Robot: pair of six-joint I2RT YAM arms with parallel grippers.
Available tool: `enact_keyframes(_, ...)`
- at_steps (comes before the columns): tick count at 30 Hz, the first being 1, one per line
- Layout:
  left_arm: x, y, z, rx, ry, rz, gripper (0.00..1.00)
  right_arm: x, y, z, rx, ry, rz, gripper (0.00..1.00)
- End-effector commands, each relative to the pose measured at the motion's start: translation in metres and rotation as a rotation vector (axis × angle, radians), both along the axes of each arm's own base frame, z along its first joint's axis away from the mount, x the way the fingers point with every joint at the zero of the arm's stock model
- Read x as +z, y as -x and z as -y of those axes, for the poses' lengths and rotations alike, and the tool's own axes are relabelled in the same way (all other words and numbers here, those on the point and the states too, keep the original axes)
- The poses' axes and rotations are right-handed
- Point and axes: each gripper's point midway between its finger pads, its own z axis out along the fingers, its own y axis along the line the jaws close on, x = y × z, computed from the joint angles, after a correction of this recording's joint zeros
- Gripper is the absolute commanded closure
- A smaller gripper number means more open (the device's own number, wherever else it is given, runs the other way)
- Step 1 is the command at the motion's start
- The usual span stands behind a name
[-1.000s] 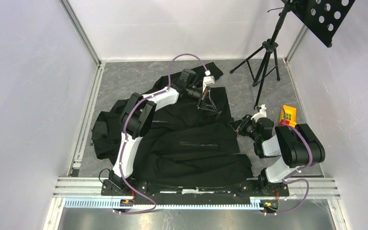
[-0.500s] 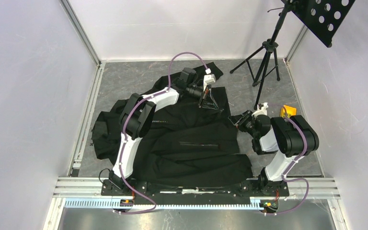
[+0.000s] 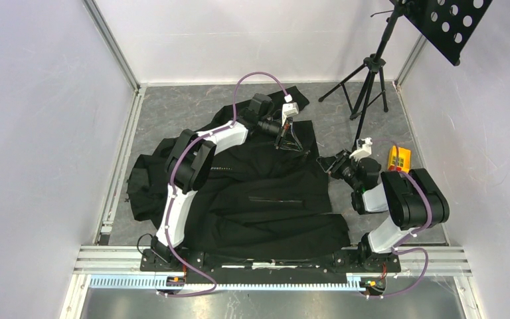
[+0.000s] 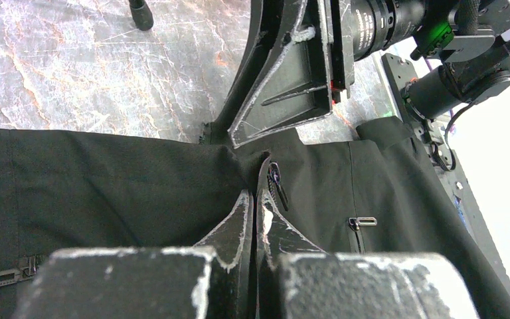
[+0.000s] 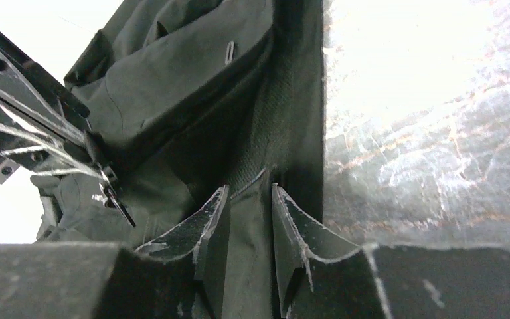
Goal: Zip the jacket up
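The left end effector is clenched on the jacket beside the zipper pull. The right end effector is partly open around the hem just beside it. The jacket is spread across the counter. The slider is judged to be at the hem — nearly the whole run is left. A tripod and a yellow box are seen nearby — the start is crowded by both end effectors.

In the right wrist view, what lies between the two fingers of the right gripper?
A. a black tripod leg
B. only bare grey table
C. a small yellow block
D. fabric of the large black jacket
D: cloth of the large black fabric jacket fills the gap between the fingers of the right gripper.
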Motion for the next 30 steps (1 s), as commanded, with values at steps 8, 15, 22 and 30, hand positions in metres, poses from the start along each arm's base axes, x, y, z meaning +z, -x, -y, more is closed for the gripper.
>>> enact_keyframes(8,0.039,0.002,0.002,-0.004,0.051,0.043,0.98,0.002,0.013,-0.002,0.009,-0.067,0.012,0.75)
enact_keyframes(15,0.042,0.003,0.002,-0.012,0.054,0.046,0.98,0.024,-0.003,-0.007,0.082,0.014,0.151,1.0)
enact_keyframes(22,0.054,-0.001,-0.023,-0.074,0.002,0.076,0.98,0.065,0.024,-0.039,0.346,0.037,0.355,1.0)
enact_keyframes(30,0.059,0.0,-0.024,-0.136,0.06,0.152,0.98,0.059,0.061,-0.049,0.47,0.044,0.329,1.0)
